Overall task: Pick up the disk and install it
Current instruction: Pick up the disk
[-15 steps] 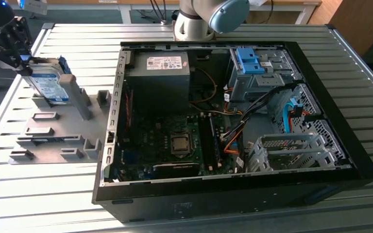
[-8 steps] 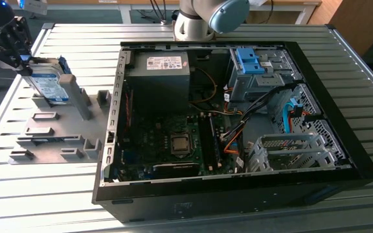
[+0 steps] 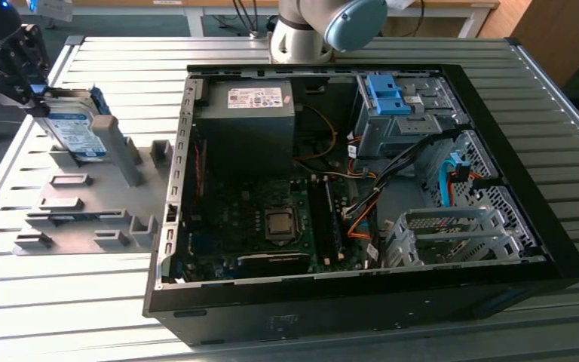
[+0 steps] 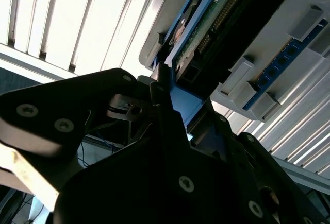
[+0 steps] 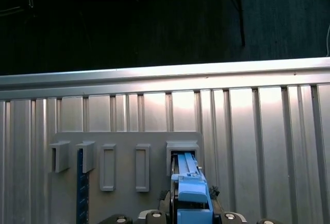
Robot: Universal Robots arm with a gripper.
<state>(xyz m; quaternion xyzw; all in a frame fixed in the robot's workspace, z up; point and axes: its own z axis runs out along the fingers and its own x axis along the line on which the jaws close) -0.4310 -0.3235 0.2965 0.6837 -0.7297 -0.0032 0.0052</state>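
At the exterior view's far left the gripper [image 3: 38,94] hangs straight down, clamped on the upper edge of the disk [image 3: 76,130], which stands on edge beside a grey fixture plate's [image 3: 93,219] upright, the open computer case [image 3: 370,313] rightward on the ribbed metal table [image 3: 48,302].

Exterior view: high, angled down over table [image 3: 139,56] and computer case [image 3: 370,317], mid distance. First wrist view: facing obliquely down onto fixture plate [image 5: 126,198]. Second wrist view: very near the disk [image 4: 216,23]. Shared by all: the disk [image 3: 73,128] [image 5: 193,198].
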